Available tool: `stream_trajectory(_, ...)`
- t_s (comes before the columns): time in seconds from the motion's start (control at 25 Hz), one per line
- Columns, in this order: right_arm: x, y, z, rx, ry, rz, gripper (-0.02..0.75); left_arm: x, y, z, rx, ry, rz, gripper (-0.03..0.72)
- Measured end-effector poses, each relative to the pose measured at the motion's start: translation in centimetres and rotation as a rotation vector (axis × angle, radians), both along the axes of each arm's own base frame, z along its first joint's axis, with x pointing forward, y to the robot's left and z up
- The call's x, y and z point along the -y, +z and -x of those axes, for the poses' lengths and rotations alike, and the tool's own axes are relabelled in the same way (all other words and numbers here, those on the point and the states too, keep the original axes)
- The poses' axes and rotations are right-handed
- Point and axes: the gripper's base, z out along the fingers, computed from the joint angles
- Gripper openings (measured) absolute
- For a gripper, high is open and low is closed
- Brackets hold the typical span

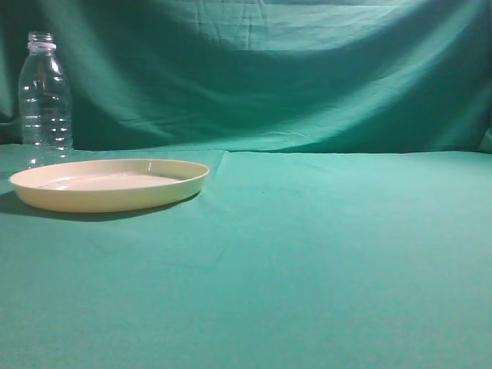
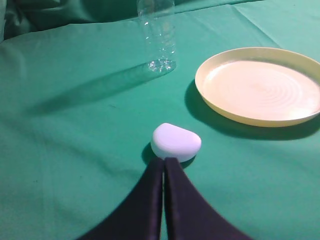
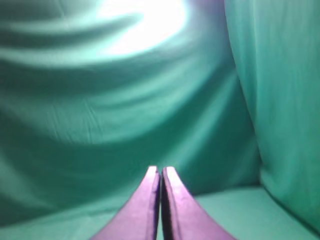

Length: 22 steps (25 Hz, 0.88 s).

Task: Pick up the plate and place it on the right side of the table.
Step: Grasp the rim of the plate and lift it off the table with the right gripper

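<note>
The pale cream-yellow plate [image 1: 109,183] lies flat on the left part of the teal-green table [image 1: 323,254]. It also shows in the left wrist view [image 2: 260,86], at the upper right. My left gripper [image 2: 164,161] is shut and empty, low over the cloth, left of and nearer than the plate. My right gripper [image 3: 160,171] is shut and empty and faces the green cloth backdrop; the plate is out of its view. Neither gripper shows in the exterior view.
A clear plastic bottle [image 1: 44,100] stands upright behind the plate at the far left; it also shows in the left wrist view [image 2: 157,35]. A small white rounded object [image 2: 175,141] lies on the cloth just beyond my left fingertips. The green backdrop [image 1: 269,69] hangs behind the table.
</note>
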Motion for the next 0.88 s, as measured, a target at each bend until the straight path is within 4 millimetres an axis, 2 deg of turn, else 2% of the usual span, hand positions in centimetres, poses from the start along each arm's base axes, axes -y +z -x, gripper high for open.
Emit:
stream_trajectory(0.08, -0.2, 0.2, 0.0, -0.004, 0.018, 0.003, 0.0, 0.0, 0.0, 0.0, 0.0, 0.0, 0.0, 0.0)
stream_trajectory(0.2, -0.3, 2.0, 0.0, -0.044, 0.028, 0.01, 0.0, 0.0, 0.0, 0.0, 0.0, 0.0, 0.0, 0.0)
stream_trajectory(0.32, 0.1, 4.3, -0.9, -0.198, -0.004, -0.044, 0.0, 0.0, 0.0, 0.0, 0.0, 0.0, 0.0, 0.0)
stream_trajectory(0.44, 0.7, 5.3, -2.5, -0.446, -0.076, -0.079, 0.0, 0.0, 0.0, 0.0, 0.0, 0.0, 0.0, 0.0)
stream_trajectory(0.68, 0.8, 5.4, -6.0, -0.789, -0.118, -0.039, 0.0, 0.0, 0.0, 0.0, 0.0, 0.0, 0.0, 0.0)
stream_trajectory(0.76, 0.2, 5.3, -6.5, -0.885, -0.072, -0.02, 0.0, 0.0, 0.0, 0.0, 0.0, 0.0, 0.0, 0.0)
stream_trajectory(0.88, -1.3, 5.1, -7.2, -0.998, 0.077, 0.143, 0.0, 0.0, 0.0, 0.0, 0.0, 0.0, 0.0, 0.0)
